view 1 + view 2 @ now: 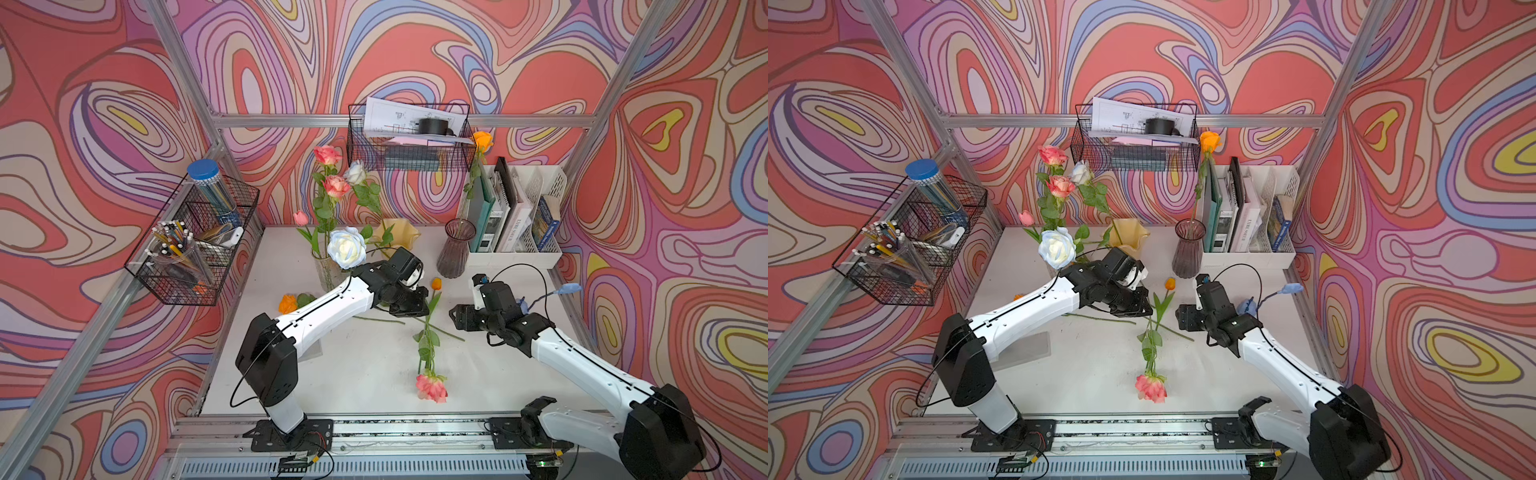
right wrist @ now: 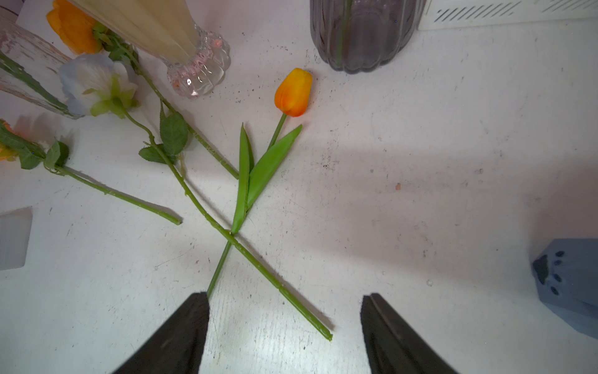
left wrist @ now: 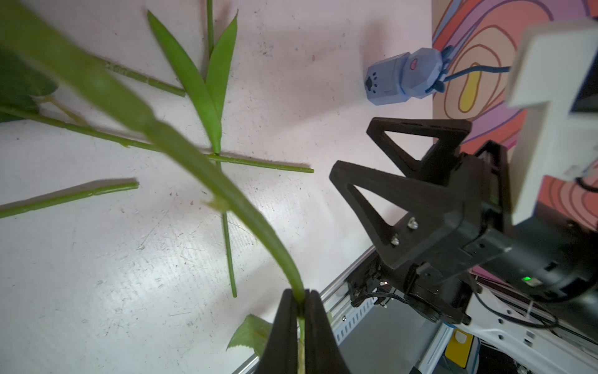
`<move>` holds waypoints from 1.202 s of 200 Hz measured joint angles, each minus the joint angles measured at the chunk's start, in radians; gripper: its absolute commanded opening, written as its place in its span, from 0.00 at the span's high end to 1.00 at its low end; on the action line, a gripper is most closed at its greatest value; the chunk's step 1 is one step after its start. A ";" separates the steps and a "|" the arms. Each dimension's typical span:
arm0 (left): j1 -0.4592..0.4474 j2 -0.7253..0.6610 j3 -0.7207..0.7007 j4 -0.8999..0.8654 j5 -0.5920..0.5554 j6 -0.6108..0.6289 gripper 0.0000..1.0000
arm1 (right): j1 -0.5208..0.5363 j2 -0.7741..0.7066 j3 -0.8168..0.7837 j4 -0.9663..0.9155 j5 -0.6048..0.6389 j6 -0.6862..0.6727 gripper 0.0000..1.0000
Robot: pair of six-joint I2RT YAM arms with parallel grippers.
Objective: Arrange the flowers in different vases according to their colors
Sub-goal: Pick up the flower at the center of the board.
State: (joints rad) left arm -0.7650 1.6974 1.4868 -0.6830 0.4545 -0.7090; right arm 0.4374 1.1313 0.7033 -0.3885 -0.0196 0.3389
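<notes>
Left gripper [image 3: 299, 299] is clamped on a green stem [image 3: 226, 200]. That stem climbs out of the left wrist view, but the top views show that it carries a pink rose. My right gripper [image 2: 286, 294] hovers over the table [image 1: 478, 374], jaws wide apart with nothing between them.

I count three vases along the back: a clear vase [image 1: 328, 274], a yellow vase [image 1: 399, 235] and a purple vase [image 1: 453, 257].

In the top views I count nine blooms:
- Three pink ones stand in the clear vase: a tall rose [image 1: 327, 154], a shorter rose [image 1: 336, 185] and a tulip bud [image 1: 300, 217].
- One white rose [image 1: 355, 172] stands in the yellow vase.
- One orange rose [image 1: 482, 141] stands in the purple vase.
- A white-blue rose [image 1: 346, 248] shows just above the left forearm [image 1: 332, 303], beside the clear vase.
- On the table lie an orange tulip [image 1: 436, 284] and a second orange rose [image 1: 288, 303], half hidden by that forearm; the ninth is the pink rose in my left gripper.

A long loose stem [image 2: 259, 262] crosses the tulip's stem, with its end near the right gripper.

Around them I see a side basket [image 1: 187, 257] of pens, a back basket [image 1: 409, 137] of papers and a file rack [image 1: 536, 249]. A blue plastic piece [image 3: 404, 77] lies by my right arm.
</notes>
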 measured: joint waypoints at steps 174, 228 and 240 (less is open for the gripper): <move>0.114 -0.122 -0.025 0.830 0.542 -0.668 1.00 | 0.000 -0.127 0.059 0.263 0.056 -0.249 0.20; 0.119 0.018 0.182 1.107 0.530 -0.951 1.00 | 0.000 -0.095 0.054 0.289 0.072 -0.249 0.20; 0.116 0.034 0.232 1.123 0.522 -0.983 1.00 | 0.000 -0.093 0.054 0.291 0.074 -0.248 0.20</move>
State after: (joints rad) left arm -0.6495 1.7313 1.7187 0.4400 0.9764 -1.6920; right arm 0.4374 1.0382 0.7570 -0.0975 0.0547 0.0906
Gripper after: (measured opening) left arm 0.090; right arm 0.801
